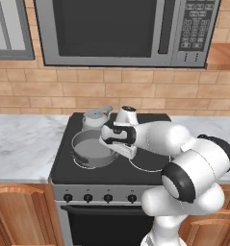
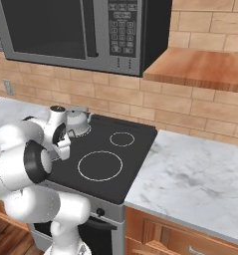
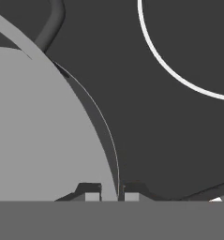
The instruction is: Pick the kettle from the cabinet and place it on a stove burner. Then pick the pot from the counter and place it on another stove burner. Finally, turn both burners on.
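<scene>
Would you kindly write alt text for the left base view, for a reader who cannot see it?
A white robot arm reaches over a black cooktop, its gripper shut on the rim of a wide grey pot on the front left burner. A silver kettle stands on the burner behind it. A microwave hangs above on the brick wall, with marble counter on either side.
</scene>
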Controlling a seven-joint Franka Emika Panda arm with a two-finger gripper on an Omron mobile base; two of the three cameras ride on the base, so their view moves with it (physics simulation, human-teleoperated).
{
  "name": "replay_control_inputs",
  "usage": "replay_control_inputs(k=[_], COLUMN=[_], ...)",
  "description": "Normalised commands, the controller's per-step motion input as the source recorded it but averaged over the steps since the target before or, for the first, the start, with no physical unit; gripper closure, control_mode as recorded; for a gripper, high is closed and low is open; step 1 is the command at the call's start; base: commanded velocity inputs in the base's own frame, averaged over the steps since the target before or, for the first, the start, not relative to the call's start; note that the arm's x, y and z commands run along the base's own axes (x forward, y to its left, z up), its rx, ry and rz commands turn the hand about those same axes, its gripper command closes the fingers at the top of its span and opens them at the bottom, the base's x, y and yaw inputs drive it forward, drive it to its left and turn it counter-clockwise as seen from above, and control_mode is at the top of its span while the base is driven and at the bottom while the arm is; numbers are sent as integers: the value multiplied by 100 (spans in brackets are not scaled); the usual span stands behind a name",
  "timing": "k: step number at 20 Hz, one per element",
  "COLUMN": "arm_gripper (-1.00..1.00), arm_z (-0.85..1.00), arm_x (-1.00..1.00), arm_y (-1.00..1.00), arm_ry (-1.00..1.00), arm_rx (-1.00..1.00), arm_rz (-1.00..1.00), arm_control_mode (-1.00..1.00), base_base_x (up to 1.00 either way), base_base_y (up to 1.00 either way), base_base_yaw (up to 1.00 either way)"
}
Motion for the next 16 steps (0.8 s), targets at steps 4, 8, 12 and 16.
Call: replay_control_inputs(k=[4,8,12,16], arm_gripper=[100,100,100,100], arm_z=[-27,-25,-18,-9], arm_x=[19,21,20,11], arm_y=[26,25,20,5], arm_ry=[0,0,0,0], arm_rx=[-1,-1,0,0], arm_rz=[4,4,3,3], arm_control_mode=[-100,-100,-100,-100], base_base_x=[0,0,0,0], base_base_y=[0,0,0,0], base_base_yaw=[0,0,0,0])
